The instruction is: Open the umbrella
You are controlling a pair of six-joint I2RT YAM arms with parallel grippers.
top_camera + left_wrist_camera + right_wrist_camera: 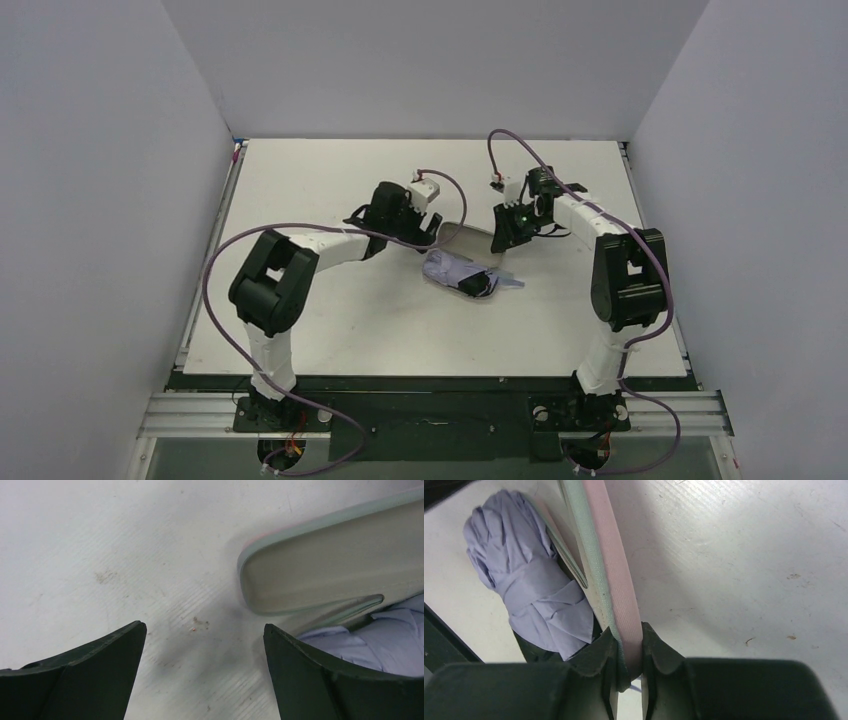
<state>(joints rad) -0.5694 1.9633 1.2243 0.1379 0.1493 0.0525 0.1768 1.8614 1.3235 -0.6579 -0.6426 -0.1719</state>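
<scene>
Lavender fabric, bunched and creased and wrapped by a band of the same cloth, marks the folded compact umbrella (458, 272), which lies near the middle of the flat white table (330, 330) with a dark patch showing at its near end. Just behind the umbrella, touching it, stands the oval pale hinged case (470, 236), a smooth hard shell whose raised lid rises on edge; in the right wrist view its rim (610, 570) runs as 2 thin stripes, 1 pale green and 1 pink, right alongside the umbrella (531, 580). Whether the umbrella rests inside the lower half of the case or only against it cannot be told for sure, though the left wrist view shows a second thin green edge curving under the lavender folds (380, 640). The right gripper (629, 655) has its 2 dark fingers pressed narrow on the case rim, holding the lid by its own right end. The left gripper (205, 645) hangs to the left of the umbrella with its dark jaws spread wide and nothing between them, only scuffed, faintly ribbed tabletop with small brown specks; the beige inner face of the case lid (330, 565) sits just beyond its right finger (340, 680). Purple cables (230, 260) loop over both white-and-black arms, and plain grey walls (90, 200) enclose the table on 3 sides.
</scene>
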